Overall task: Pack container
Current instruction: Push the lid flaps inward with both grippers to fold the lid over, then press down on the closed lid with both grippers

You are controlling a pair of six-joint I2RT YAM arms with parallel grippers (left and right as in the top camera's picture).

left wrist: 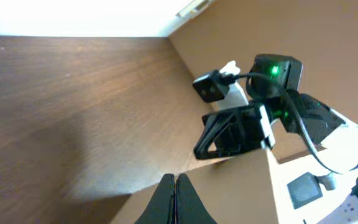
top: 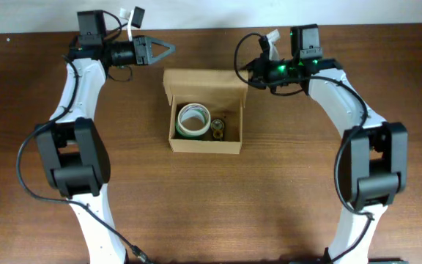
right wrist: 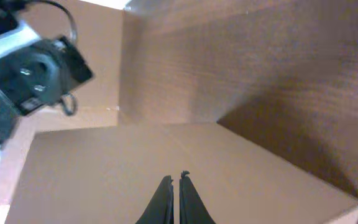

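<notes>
So on the far left of the overhead shot we had the left arm folded up along the table (top: 306,205) edge, with the left gripper (top: 171,48) pointing right, toward the back left corner of the box but well short of touching it. In its own wrist view the two fingers (left wrist: 166,202) were pressed together with nothing between them, hanging over bare wood.

Moving to the middle, the container (top: 204,144) sat on the table between the two arms, upright and open. Its flap lid (top: 204,84) was folded back on the far side. Inside we could see a tape roll (top: 193,119) lying flat in the left half, white with a green ring. Just beside it, on the right, was a small dark object (top: 219,127) that was too tiny for us to make out.

Over on the right, the right gripper (top: 249,75) was sitting at the back right corner of the flap lid. From its wrist camera the fingers (right wrist: 164,202) were brought together, only a hairline gap, right above the tan cardboard (right wrist: 104,174). We honestly couldn't tell if the tips were touching the flap or just hovering over it.
</notes>
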